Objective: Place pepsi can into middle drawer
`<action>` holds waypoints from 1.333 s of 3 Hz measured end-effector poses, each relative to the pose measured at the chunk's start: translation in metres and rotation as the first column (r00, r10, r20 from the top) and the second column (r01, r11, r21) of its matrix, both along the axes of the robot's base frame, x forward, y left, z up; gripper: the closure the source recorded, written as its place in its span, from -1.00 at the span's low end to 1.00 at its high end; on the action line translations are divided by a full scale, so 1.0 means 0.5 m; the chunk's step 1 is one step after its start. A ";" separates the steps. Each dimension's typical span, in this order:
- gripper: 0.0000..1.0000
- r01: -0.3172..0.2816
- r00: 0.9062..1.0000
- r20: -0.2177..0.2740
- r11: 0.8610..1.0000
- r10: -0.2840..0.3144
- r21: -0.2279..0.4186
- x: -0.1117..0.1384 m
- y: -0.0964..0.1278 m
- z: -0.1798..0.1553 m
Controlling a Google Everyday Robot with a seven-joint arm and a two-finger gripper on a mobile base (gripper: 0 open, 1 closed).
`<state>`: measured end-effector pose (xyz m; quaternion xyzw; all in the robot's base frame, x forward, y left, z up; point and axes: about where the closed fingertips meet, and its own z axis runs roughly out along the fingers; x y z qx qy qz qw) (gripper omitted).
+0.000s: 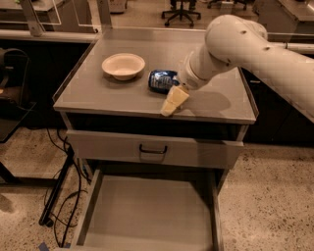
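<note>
gripper (174, 100): low over the counter (93, 93), near its front edge, right of centre
gripper state: cannot tell, apart or together
pepsi can (161, 81): on its side on the counter, near the middle, just behind and left of the gripper
bowl (123, 65): upright, left of the can, toward the back-left corner
middle drawer (147, 211): pulled out, below the counter's front edge
drawer front (113, 147): above it, dark loop handle

A speckled beige terrazzo floor (274, 196) is seen around the flat grey metal tabletop (93, 90). Loose black cables (61, 196) are trailed over the floor at the left. A black swivel chair on castors (180, 13) is parked behind. Dim, warm light is cast throughout. The cream gripper (174, 101) is over the tabletop's front edge.
</note>
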<state>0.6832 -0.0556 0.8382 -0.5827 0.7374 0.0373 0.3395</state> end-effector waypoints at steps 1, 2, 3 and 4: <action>-0.99 -0.040 0.999 -0.016 0.998 0.039 -0.055 0.116 0.010 -0.008; -0.59 -0.021 0.999 0.036 0.999 0.022 -0.032 0.142 0.004 0.050; -0.12 -0.021 0.999 0.035 0.999 0.022 -0.032 0.142 0.004 0.050; 0.35 -0.021 0.999 0.035 0.999 0.022 -0.032 0.142 0.004 0.050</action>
